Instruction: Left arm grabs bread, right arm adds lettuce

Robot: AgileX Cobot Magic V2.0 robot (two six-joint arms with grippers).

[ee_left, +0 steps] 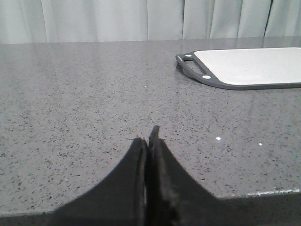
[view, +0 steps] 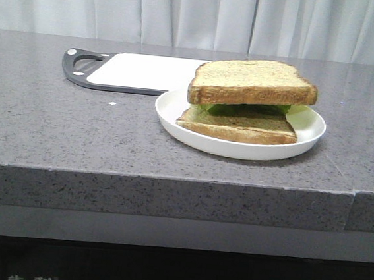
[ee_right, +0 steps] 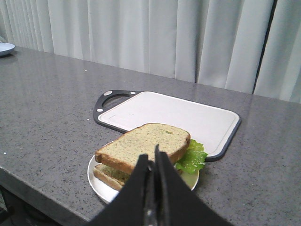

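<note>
A thick toast slice, the bread [view: 253, 82], lies on top of a green lettuce leaf [view: 233, 108] and a thinner bottom slice [view: 239, 125] on a white plate [view: 239, 148]. In the right wrist view the bread [ee_right: 146, 143] tops the stack, with the lettuce [ee_right: 192, 157] sticking out at one side. My right gripper [ee_right: 151, 157] is shut and empty, held back from the plate [ee_right: 99, 181]. My left gripper [ee_left: 146, 136] is shut and empty over bare counter, away from the plate. Neither arm shows in the front view.
A white cutting board with a dark rim and handle [view: 137, 72] lies behind the plate; it also shows in the left wrist view [ee_left: 244, 68] and the right wrist view [ee_right: 169, 113]. The grey counter's front edge [view: 170, 178] is near. White curtains hang behind. A blue dish [ee_right: 4, 48] sits far off.
</note>
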